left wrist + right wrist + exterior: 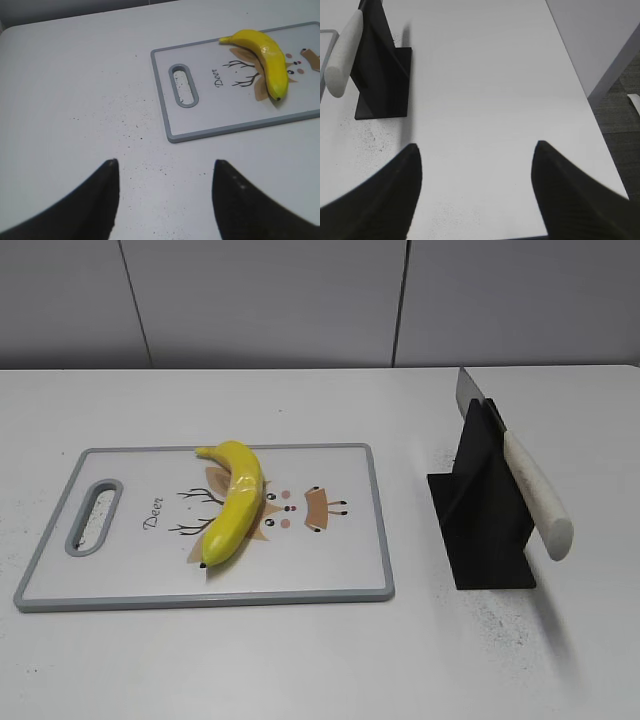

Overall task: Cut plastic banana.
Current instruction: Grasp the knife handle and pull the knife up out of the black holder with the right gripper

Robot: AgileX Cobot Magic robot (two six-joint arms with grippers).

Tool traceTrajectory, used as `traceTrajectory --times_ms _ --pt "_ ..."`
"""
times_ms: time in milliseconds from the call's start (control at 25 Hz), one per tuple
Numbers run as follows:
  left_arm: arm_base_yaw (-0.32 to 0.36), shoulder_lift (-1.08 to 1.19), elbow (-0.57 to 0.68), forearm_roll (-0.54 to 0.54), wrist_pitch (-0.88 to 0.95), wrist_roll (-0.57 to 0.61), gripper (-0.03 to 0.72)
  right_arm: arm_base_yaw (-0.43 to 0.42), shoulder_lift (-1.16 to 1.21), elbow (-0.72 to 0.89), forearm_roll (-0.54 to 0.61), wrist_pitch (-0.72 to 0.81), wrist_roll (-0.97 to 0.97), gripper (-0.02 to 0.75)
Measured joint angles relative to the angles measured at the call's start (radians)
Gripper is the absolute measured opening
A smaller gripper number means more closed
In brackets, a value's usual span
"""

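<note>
The plastic banana (233, 500) is glossy yellow and curved. It lies across the middle of a white cutting board (120, 570) with a grey rim and a deer drawing. It also shows in the left wrist view (265, 55) on the board (210, 117). A knife with a white handle (536, 492) rests slanted in a black stand (485, 515), also seen in the right wrist view (342, 55). My left gripper (165, 167) is open and empty over bare table, left of the board. My right gripper (476, 150) is open and empty, right of the stand (382, 75). Neither gripper shows in the exterior view.
The white table (320, 660) has dark specks near the stand and left of the board. Its right edge (580, 85) drops to a grey floor. A grey wall runs along the back.
</note>
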Motion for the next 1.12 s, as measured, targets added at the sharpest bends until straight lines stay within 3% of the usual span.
traceTrajectory --times_ms 720,1120 --pt "0.000 0.000 0.000 0.000 0.000 0.000 0.585 0.000 0.016 -0.008 -0.011 0.002 0.000 0.519" --pt "0.000 0.000 0.000 0.000 0.000 0.000 0.585 0.000 0.260 -0.148 -0.019 0.144 0.001 0.491"
